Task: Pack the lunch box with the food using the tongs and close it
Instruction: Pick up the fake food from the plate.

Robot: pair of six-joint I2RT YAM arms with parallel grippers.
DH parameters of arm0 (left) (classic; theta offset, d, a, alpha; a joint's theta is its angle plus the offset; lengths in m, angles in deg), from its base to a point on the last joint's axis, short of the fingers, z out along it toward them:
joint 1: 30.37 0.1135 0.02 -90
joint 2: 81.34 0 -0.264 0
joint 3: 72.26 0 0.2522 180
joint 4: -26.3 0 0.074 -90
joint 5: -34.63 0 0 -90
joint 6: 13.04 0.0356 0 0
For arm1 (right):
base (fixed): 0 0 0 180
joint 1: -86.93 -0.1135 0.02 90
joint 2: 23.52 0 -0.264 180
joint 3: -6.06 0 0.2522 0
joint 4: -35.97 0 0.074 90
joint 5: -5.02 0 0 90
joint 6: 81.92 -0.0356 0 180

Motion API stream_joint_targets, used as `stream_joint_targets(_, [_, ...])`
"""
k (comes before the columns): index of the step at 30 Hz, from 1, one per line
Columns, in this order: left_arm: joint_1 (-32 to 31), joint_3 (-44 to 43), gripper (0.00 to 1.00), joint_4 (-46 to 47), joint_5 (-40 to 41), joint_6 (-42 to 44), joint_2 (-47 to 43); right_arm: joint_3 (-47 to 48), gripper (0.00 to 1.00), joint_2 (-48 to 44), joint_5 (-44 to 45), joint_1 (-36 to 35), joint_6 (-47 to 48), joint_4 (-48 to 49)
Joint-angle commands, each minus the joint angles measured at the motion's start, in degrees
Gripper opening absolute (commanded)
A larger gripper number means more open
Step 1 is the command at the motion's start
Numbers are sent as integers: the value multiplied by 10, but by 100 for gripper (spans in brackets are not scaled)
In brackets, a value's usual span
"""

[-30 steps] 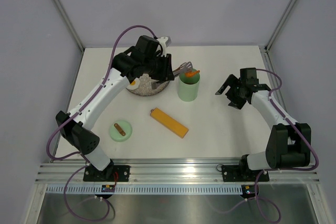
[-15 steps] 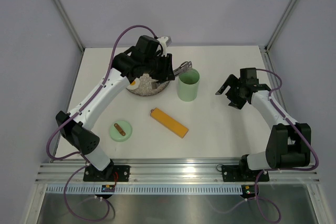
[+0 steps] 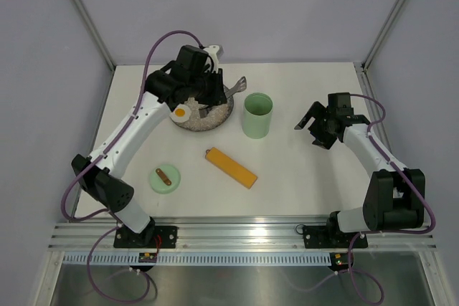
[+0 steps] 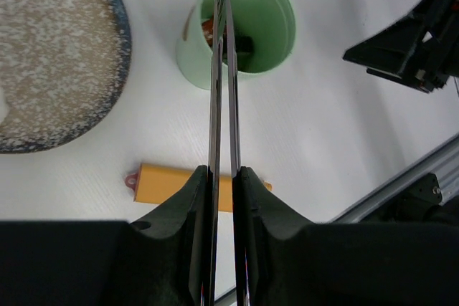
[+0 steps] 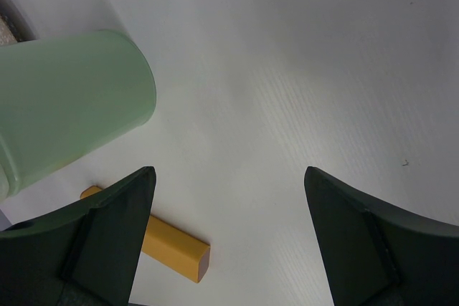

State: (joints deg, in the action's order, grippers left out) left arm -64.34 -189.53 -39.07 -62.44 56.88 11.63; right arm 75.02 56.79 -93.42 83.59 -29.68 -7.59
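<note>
- While your left gripper (image 4: 222, 175) clenches the slim grey metal tongs (image 4: 214, 91) between its fingers, the two thin arms are squeezed almost together and nothing shows between the tips.
- The tongs point from the grey speckled round plate (image 4: 50, 48) towards the pale mint-green cylindrical lunch box (image 4: 271, 16). I judge that you are swinging back towards the plate for another pick.
- The lunch box stands upright and open near the middle of the white table (image 3: 308, 91), just beside the plate. A reddish piece (image 4: 207, 29) and a black piece (image 4: 244, 44) lie inside.
- One cream round piece with an orange centre (image 3: 181, 112) lies on the plate's left side, not yet packed.
- The matching round green lid (image 3: 171, 183) lies towards the table's near left corner, well apart from the lunch box.
- Your right gripper (image 5: 228, 184) hangs released and wide open, holding nothing, near the right edge, probably kept clear of the work.
- The long orange-yellow bar (image 3: 231, 168) lies near the lunch box, towards the near edge. Leave it.
</note>
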Motion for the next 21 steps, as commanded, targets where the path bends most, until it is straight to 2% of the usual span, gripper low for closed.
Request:
stream_joint_targets(1, [54,-1,14,9,29,12,-35,15,92,-20,15,-2,7,-3])
stream_joint_targets(2, [81,7,20,8,35,11,-40,16,93,-23,15,-3,8,-4])
stream_joint_targets(8, [169,76,34,25,68,14,-47,18,93,-29,21,-2,13,-11])
stream_joint_targets(9, [176,83,41,28,85,14,-44,19,93,-29,21,-2,12,-11])
stream_joint_targets(18, [201,110,44,59,139,12,-7,21,93,-29,22,-2,15,-17])
stream_joint_targets(21, [201,107,50,61,145,13,5,22,93,-28,22,-3,16,-16])
